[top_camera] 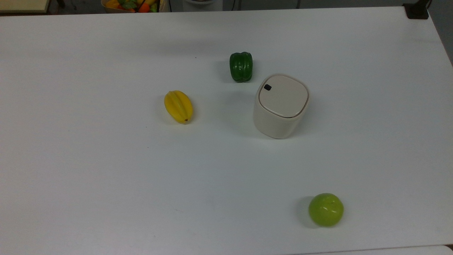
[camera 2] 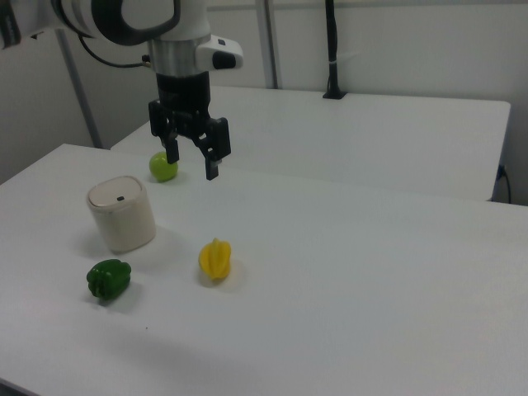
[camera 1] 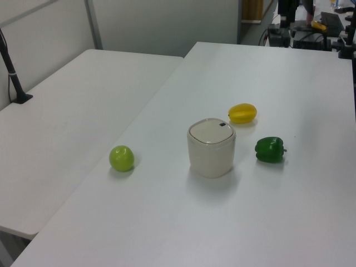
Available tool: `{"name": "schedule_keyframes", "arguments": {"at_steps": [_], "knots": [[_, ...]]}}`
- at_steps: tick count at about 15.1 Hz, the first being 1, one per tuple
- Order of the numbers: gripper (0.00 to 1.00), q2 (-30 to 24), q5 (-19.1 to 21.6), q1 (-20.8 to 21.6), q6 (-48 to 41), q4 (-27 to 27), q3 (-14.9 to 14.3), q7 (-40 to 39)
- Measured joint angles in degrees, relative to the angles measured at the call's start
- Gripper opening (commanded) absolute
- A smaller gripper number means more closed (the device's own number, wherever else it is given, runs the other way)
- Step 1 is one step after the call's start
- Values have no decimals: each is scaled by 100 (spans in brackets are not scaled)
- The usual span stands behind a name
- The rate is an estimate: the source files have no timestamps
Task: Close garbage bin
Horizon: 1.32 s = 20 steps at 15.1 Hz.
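Starfruit (top_camera: 178, 106), yellow and ridged, lies furthest toward the top view's left on the white tabletop (top_camera: 88, 159), well apart from everything else. Next to the right in the top view comes a dark green bell pepper (top_camera: 241, 66), set closer to the far edge and lying on its side. Just beside the pepper, a little nearer the camera and to the top view's right, stands the garbage bin (top_camera: 280, 106): a cream, rounded-square tub, upright, with its flat lid (top_camera: 283, 95) seated level inside the rim, so the bin is closed. A small dark button (top_camera: 267, 87) sits at the lid corner that faces the pepper. Pepper and bin are near each other but apart. Furthest to the top view's right and close to the near edge rests a light green apple (top_camera: 326, 209), well apart from the bin.

Seen from the left view, the order runs apple (camera 1: 122, 158), garbage bin (camera 1: 211, 148), then pepper (camera 1: 270, 149), with the starfruit (camera 1: 242, 113) behind the bin.

From the right view, the pepper (camera 2: 109, 279) lies lowest at the left, the garbage bin (camera 2: 122, 213) stands above it, and the starfruit (camera 2: 215, 258) sits to their right. The end effector (camera 2: 191, 163) hangs in the air above the tabletop, up and to the right of the bin in the right view, touching nothing, its two dark fingers (camera 2: 212, 166) spread apart and pointing down. The apple (camera 2: 163, 167) shows just behind the finger on the right view's left.
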Motion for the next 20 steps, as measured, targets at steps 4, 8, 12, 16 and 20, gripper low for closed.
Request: {"name": "schedule_keyframes", "arguments": {"at_steps": [4, 8, 12, 16, 20], "knots": [[100, -50, 0, -7, 0, 0, 1, 300], [100, -59, -8, -166, 0, 152, -1, 363], [100, -60, -7, -231, 0, 186, 8, 363], [100, -59, -8, -226, 5, 188, 21, 370], [100, -60, -7, 203, 7, 195, -494, 373]]}}
